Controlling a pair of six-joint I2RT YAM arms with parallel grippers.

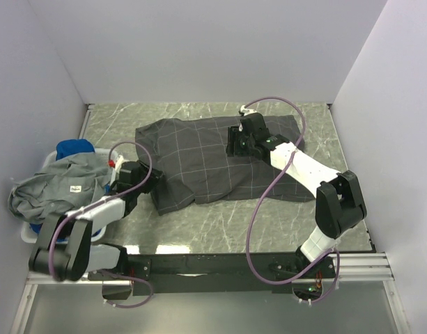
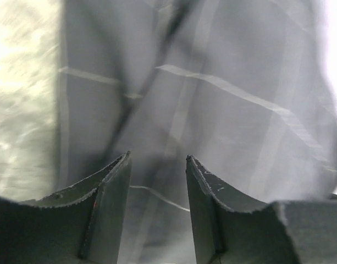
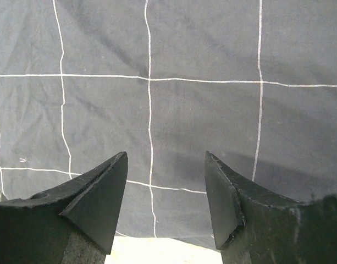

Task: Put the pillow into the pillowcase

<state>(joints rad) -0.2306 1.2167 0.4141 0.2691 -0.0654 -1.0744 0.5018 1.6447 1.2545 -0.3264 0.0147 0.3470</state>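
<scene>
The dark charcoal pillowcase [image 1: 199, 160] with a thin light grid lies spread across the middle of the marble table. A cream strip under its near edge in the right wrist view [image 3: 157, 254] may be the pillow; otherwise the pillow is hidden. My left gripper [image 1: 154, 181] is open at the case's left edge, with grid fabric between and beyond its fingers [image 2: 157, 157]. My right gripper [image 1: 235, 142] is open well above the case's middle, its jaws apart over the fabric [image 3: 166, 157]. Neither gripper holds anything.
A white basket [image 1: 32, 233] at the left edge holds a plain light-grey garment [image 1: 60, 184] with a white label and a bright blue cloth [image 1: 74, 148]. White walls close the back and sides. Purple cables loop over both arms.
</scene>
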